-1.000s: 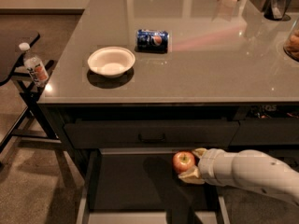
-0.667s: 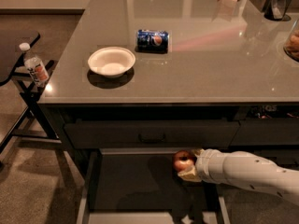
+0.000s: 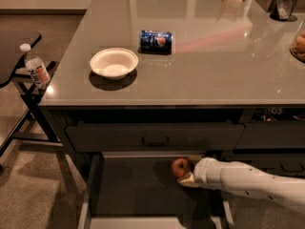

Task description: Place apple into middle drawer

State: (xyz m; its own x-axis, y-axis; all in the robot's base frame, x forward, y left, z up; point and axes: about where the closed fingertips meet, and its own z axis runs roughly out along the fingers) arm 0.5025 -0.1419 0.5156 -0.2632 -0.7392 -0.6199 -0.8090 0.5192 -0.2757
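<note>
The apple [image 3: 180,166], small and red-orange, is inside the open middle drawer [image 3: 138,187], near its back right, over the dark grey floor. My gripper [image 3: 187,171] reaches in from the right on a white arm and is shut on the apple, one pale finger [image 3: 186,180] showing beneath it. Whether the apple touches the drawer floor cannot be told.
On the grey countertop [image 3: 214,66] lie a white bowl [image 3: 114,63] and a blue soda can [image 3: 156,41] on its side. The closed top drawer front [image 3: 155,136] with a black handle overhangs the open drawer. A water bottle [image 3: 35,67] stands on a black stand at the left.
My gripper and the apple have moved a little further back into the drawer and to the left. The arm has lowered slightly.
</note>
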